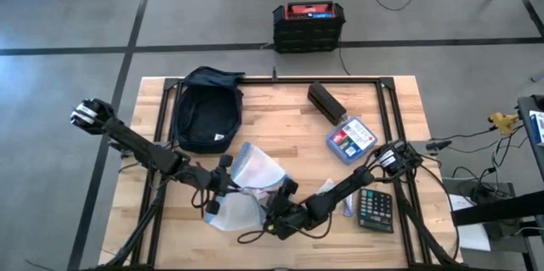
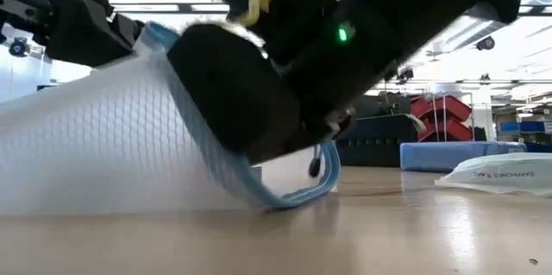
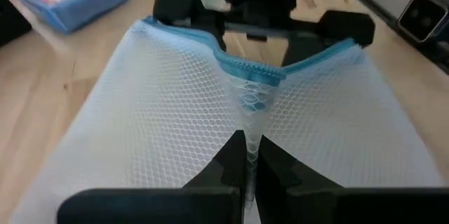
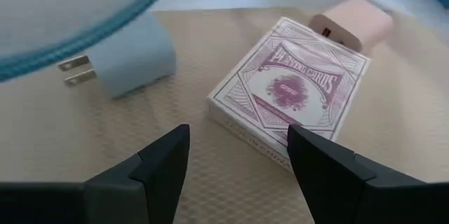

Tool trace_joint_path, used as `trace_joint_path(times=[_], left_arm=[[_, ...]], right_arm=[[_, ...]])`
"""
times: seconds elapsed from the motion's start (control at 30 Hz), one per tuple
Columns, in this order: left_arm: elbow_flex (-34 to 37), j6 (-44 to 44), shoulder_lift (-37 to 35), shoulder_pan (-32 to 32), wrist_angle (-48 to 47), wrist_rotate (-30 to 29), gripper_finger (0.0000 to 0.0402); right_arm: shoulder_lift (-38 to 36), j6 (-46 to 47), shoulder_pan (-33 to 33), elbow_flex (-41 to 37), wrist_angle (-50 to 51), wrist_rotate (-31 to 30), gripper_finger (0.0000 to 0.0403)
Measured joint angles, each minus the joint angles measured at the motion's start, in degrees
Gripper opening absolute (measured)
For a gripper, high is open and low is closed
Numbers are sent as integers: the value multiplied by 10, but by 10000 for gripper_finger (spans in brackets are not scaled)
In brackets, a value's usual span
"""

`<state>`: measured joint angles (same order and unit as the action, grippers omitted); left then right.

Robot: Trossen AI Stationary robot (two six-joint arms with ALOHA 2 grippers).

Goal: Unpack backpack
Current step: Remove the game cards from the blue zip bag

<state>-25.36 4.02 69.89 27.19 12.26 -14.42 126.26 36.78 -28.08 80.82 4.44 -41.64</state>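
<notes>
Backpack [image 1: 206, 110] lay aside, apparently emptied. Left gripper [image 3: 247, 155] pinched mesh pouch [image 3: 175, 112]; right gripper [image 4: 238, 157] spread open inside, above playing cards [image 4: 291, 90] (charger [image 4: 130, 66] beside). Next called for closing on cards.

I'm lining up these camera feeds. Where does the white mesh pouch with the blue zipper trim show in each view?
High view: white mesh pouch with blue zipper trim at bottom centre, between left gripper and right gripper.
Low view: fills the left half.
Left wrist view: centre, pinched by that gripper.
Right wrist view: its blue rim, top left, and white mesh across the top and under the cards.
Shared landmark: the blue zipper trim.
</notes>
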Motion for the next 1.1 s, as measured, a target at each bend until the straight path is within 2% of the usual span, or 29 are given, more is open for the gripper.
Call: trace_joint_path(times=[0.17, 0.3, 0.4, 0.7, 0.9, 1.1], left_arm=[[0, 20, -5, 3, -35, 0, 0], [0, 21, -6, 6, -39, 0, 0], [0, 21, -6, 6, -37, 0, 0], [0, 25, -6, 6, -33, 0, 0], [0, 25, -6, 6, -29, 0, 0], [0, 23, -6, 6, -34, 4, 0]], right_arm=[[-28, 30, -18, -3, 114, -12, 227], [-64, 29, -49, -4, 159, -59, 239], [-69, 25, -57, -10, 140, -91, 250], [-50, 39, -35, -61, 2, -93, 304], [-33, 33, -6, -55, -2, -90, 354], [-31, 37, 21, -55, -4, -72, 366]])
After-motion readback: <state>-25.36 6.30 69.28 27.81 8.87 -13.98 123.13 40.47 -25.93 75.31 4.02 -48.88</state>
